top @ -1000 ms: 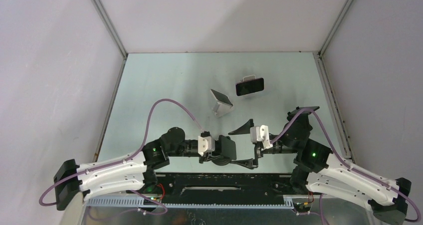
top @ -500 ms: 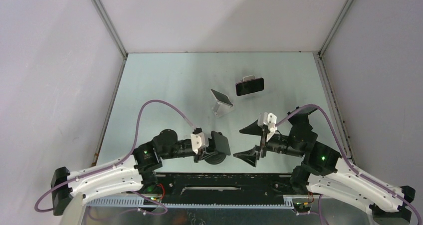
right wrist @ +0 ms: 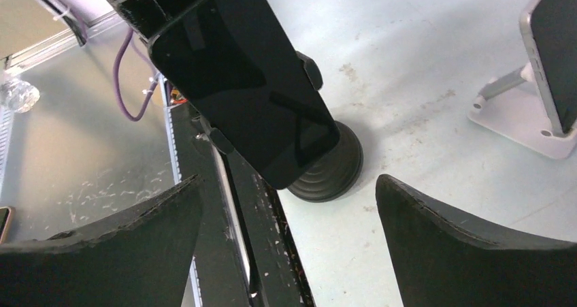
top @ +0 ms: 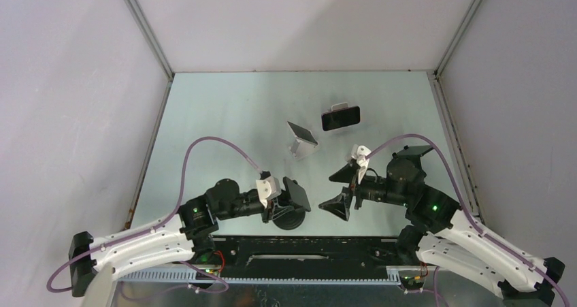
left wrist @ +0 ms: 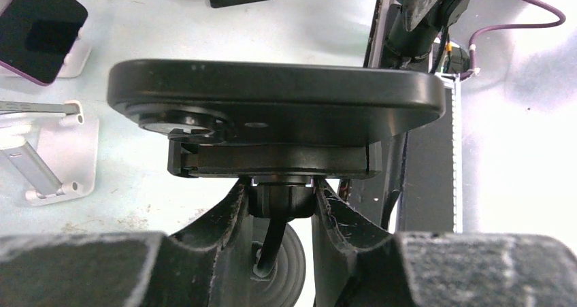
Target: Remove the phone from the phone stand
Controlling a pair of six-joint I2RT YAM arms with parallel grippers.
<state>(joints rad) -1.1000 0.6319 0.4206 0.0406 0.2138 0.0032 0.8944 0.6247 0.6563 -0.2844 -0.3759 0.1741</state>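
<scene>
Plainly, the phone (top: 297, 193) was sitting in the cradle of the black phone stand (top: 289, 220), tilted, near the front edge of the table (top: 224, 116) and between the two arms. From the left wrist we saw its long black edge (left wrist: 272, 89) lying crosswise just above the left gripper (left wrist: 280, 198). That gripper's fingers (left wrist: 218, 229) were clenched on the stand's thin neck below the cradle and did not touch the phone itself.

The right gripper (top: 340, 191) faced the phone from the other side with its fingers (top: 339, 174) spread wide and holding nothing. In the top view we found a strip of bare table between their tips and the phone. From the right wrist the dark screen (right wrist: 238, 75) lay ahead of the gap between the two fingers (right wrist: 102, 252), toward the left one, above the stand's round base (right wrist: 333, 167), and clear of both.

Farther back stood two silver stands (top: 299, 147), each carrying another phone (top: 340, 118).
</scene>
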